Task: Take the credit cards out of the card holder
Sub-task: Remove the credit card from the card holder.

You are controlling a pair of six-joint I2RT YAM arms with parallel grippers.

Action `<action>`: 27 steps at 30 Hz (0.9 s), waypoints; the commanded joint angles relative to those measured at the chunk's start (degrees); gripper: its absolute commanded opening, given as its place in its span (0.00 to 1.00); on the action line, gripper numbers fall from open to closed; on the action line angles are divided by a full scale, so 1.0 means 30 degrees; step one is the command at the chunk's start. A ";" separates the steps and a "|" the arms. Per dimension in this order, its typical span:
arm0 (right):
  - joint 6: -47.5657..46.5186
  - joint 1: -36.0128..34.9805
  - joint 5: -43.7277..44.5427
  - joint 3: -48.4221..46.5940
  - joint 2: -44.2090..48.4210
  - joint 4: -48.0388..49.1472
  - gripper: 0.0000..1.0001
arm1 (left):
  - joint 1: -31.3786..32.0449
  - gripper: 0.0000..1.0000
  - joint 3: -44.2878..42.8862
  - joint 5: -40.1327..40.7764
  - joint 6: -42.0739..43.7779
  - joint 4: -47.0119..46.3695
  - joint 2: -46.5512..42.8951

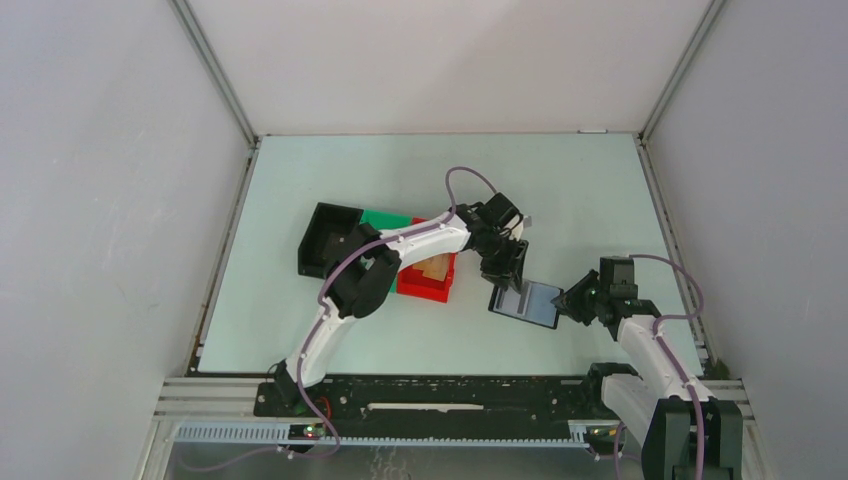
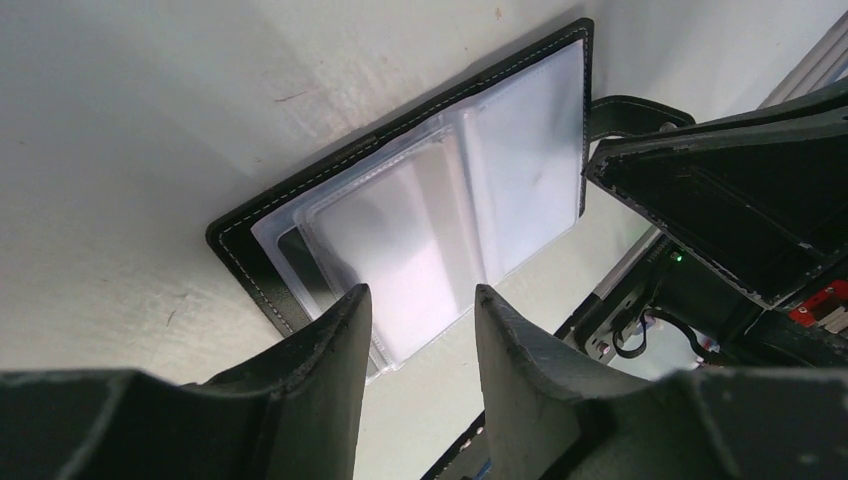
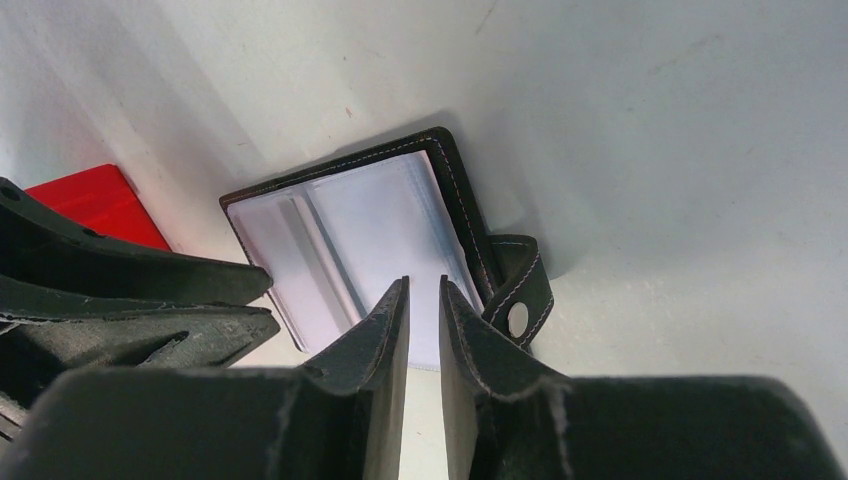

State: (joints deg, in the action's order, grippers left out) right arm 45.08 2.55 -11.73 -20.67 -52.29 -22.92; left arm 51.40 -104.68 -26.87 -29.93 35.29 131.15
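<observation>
Pale table (image 1: 400, 170) carries the card holder (image 1: 525, 303), which lies open right of centre, clear sleeves (image 2: 520, 150) facing up. Your left gripper (image 2: 420, 305) hangs over 1 edge, fingers well apart, holding nothing. Your right gripper (image 3: 424, 290) sits at the strap side, fingers nearly together; you cannot tell whether they pinch it. Further left stand a red bin (image 1: 425, 283) and a black bin (image 1: 325, 240).

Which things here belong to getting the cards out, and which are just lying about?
Part of the job:
- card holder, lying open on the table
- cards, pale and shiny, inside it

Just lying about:
- black bin
- green bin
- red bin
</observation>
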 commanded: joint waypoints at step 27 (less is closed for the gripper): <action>-0.0186 0.0059 -0.0105 0.0062 -0.0041 0.0404 0.25 | 0.0094 0.49 -0.1170 0.1726 0.0848 0.0967 0.0009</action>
State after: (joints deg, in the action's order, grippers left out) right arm 45.08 2.55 -11.97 -20.62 -52.29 -22.90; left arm 51.83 -106.87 -22.31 -28.42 37.69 131.44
